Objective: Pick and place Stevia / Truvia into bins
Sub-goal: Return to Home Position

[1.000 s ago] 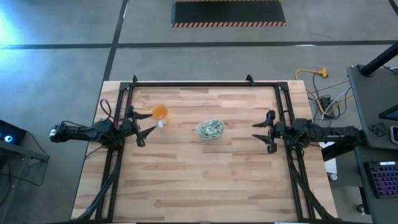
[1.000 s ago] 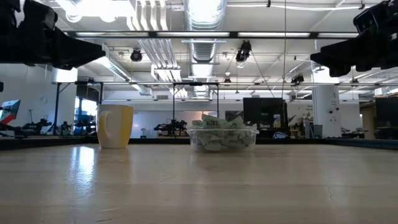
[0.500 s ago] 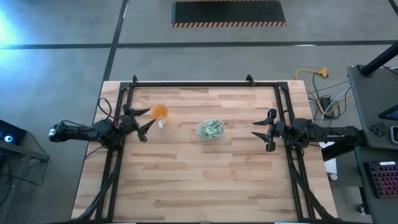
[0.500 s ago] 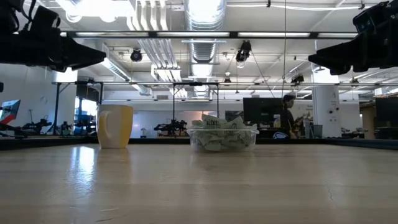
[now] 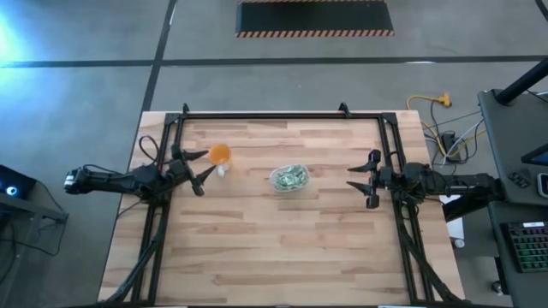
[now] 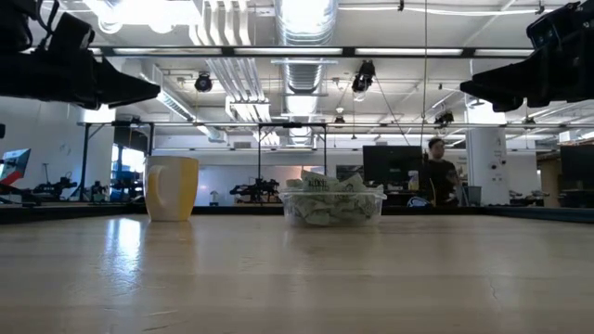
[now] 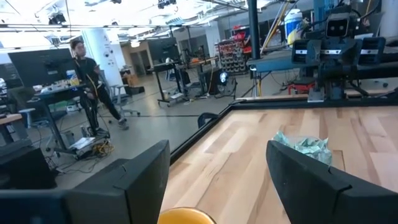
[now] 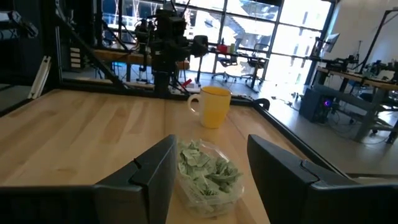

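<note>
A clear plastic bin (image 5: 290,179) stands on its base near the table's middle, heaped with green and white Stevia packets (image 8: 205,167). The low view shows the bin (image 6: 332,206) as well, with packets poking above its rim. My left gripper (image 5: 199,168) hovers open at the table's left side, pointing level, with the orange mug (image 5: 220,155) just beyond its fingertips. At the right side my right gripper (image 5: 360,180) hovers open, also level, aimed at the bin. Both are well above the tabletop and hold nothing.
The orange mug (image 6: 173,188) stands upright left of the bin, handle toward the table's near edge. A black frame (image 5: 265,114) runs round the wooden table's far, left and right sides. Bare wood lies between the bin and the near edge. A person (image 6: 438,176) is in the room behind.
My left gripper has swung a little toward the table's far edge, so its fingertips now point nearer the orange mug; its fingers stay as wide apart as before. In the room behind, a person has walked into sight.
</note>
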